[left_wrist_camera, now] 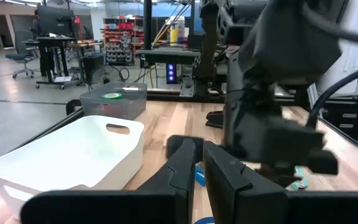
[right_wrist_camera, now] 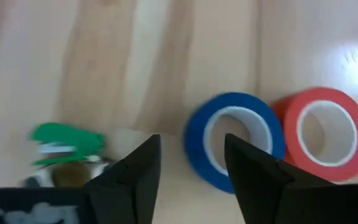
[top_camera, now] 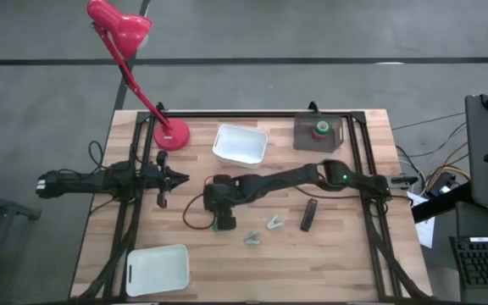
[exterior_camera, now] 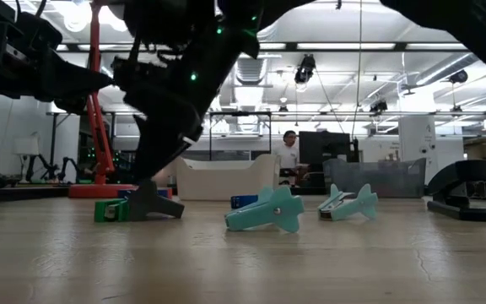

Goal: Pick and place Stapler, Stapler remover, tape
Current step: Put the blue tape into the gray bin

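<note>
One white tray (top_camera: 158,269): lies at the near left corner of the desk (top_camera: 346,263), well apart from everything else.
Near staple remover (top_camera: 252,239): teal, lying on the bare wood near the middle of the desk; in the low view it is the larger teal shape (exterior_camera: 264,211).
Far staple remover (top_camera: 274,223): teal, just beside the first and a little farther back (exterior_camera: 348,203).
Stapler (top_camera: 309,215): dark oblong bar on the desk, right of the two removers, untouched.
Right gripper (right_wrist_camera: 191,146): reaches across from the right side and points down at the desk left of centre (top_camera: 221,216); its fingers (right_wrist_camera: 138,174) stand partly open and hold nothing.
Blue tape (right_wrist_camera: 235,140): flat on the wood at the tips of the right fingers, partly in the gap between them.
Red tape (right_wrist_camera: 327,132): flat on the wood just beside the blue ring, outside the fingers.
Small green object (right_wrist_camera: 67,143): on the desk on the other side of the right fingers (exterior_camera: 108,209); what it is cannot be told.
Left gripper (top_camera: 172,179): waits above the left side of the desk; its fingers (left_wrist_camera: 182,168) are narrow, nearly together, with nothing between them.
White bin (top_camera: 241,143): far centre of the desk.
Red lamp (top_camera: 172,134): base at the far left, beside the bin.
Green tape (top_camera: 322,128): rests in the grey box (top_camera: 305,140) at the far right.
</note>
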Tool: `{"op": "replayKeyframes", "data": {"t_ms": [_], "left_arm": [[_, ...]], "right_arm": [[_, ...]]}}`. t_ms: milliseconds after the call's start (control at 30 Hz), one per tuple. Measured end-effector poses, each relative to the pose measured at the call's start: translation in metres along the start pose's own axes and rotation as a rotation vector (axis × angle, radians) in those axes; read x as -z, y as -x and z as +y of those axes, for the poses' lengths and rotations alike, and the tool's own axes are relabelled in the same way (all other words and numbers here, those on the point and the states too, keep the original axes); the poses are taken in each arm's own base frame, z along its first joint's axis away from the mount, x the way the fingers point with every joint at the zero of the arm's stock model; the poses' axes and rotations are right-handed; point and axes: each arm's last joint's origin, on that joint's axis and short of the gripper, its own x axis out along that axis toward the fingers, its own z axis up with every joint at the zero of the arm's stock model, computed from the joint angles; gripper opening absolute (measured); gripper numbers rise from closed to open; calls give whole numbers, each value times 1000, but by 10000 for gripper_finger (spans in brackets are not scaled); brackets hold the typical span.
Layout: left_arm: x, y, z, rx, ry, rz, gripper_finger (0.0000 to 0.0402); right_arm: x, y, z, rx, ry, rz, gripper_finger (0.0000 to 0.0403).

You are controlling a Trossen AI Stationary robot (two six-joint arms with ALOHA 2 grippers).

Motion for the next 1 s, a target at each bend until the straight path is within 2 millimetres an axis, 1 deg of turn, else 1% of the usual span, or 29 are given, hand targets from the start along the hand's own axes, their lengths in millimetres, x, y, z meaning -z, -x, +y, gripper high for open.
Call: {"op": "replayKeyframes", "data": {"t_ms": [167,300,433,667,733,900,1000], "left_arm": [[0,0,0,0,0,0,37],[0,0,0,-1,0,0,37],[0,0,0,0,0,0,37],[0,0,0,0,0,0,37],[0,0,0,0,0,0,37],[0,0,0,0,0,0,37],[0,0,0,0,0,0,37]], "right_arm": [[4,-12,-3,7,-4,57,187],[7,-16,-3,7,-5,72,179],[9,-16,-4,8,-9,82,146],[13,-18,-4,7,-11,105,49],[13,-15,-4,6,-9,115,29],[13,-6,-5,4,-30,181,28],[15,1,-6,34,-44,224,28]]}}
